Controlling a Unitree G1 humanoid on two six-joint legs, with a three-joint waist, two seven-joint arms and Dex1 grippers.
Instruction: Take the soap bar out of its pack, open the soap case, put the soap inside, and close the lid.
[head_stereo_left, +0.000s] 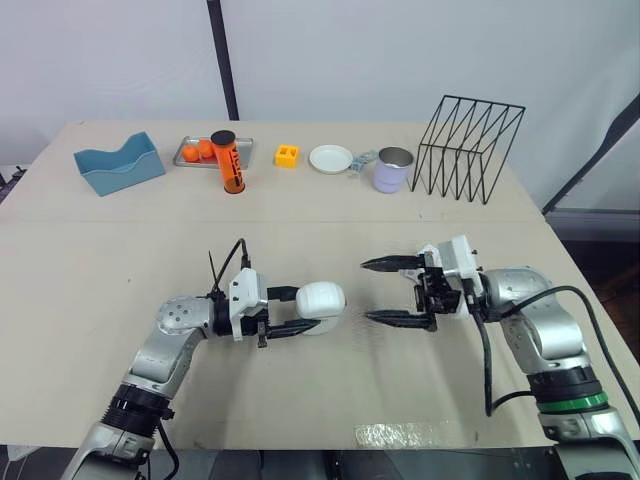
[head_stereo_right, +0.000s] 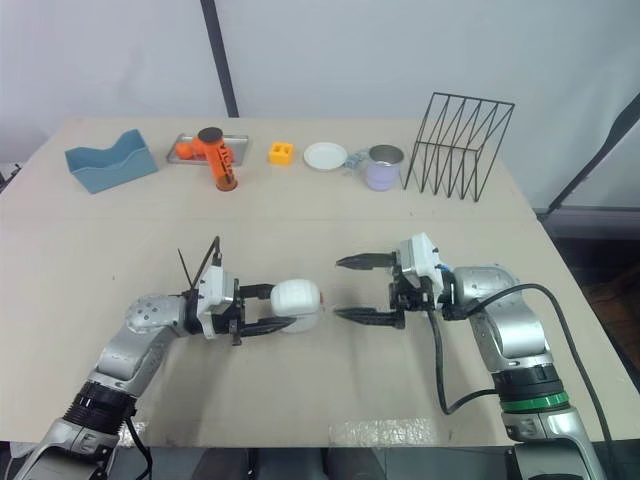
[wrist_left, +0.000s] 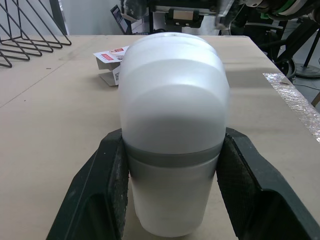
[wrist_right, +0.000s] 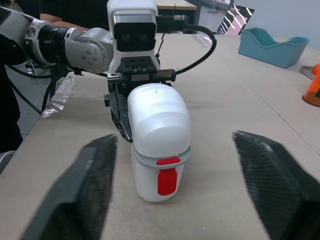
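Note:
A white soap case (head_stereo_left: 320, 305) with a grey band and a red latch (wrist_right: 167, 181) stands upright in mid-table, lid shut. My left gripper (head_stereo_left: 305, 310) is shut on its sides, both pads (wrist_left: 112, 190) pressed against it. The right gripper (head_stereo_left: 367, 290) hovers open just right of the case, pointing at its latch side, one finger on each side and apart from it (wrist_right: 174, 137). A small white opened pack (wrist_left: 111, 62) with a red label lies by the right gripper.
Along the back edge stand a blue tray (head_stereo_left: 119, 164), a metal tray (head_stereo_left: 190, 160) with orange fruit, an orange bottle (head_stereo_left: 229, 162), a yellow block (head_stereo_left: 287, 155), a white plate (head_stereo_left: 331, 158), a lavender cup (head_stereo_left: 392, 170) and a black wire rack (head_stereo_left: 468, 148).

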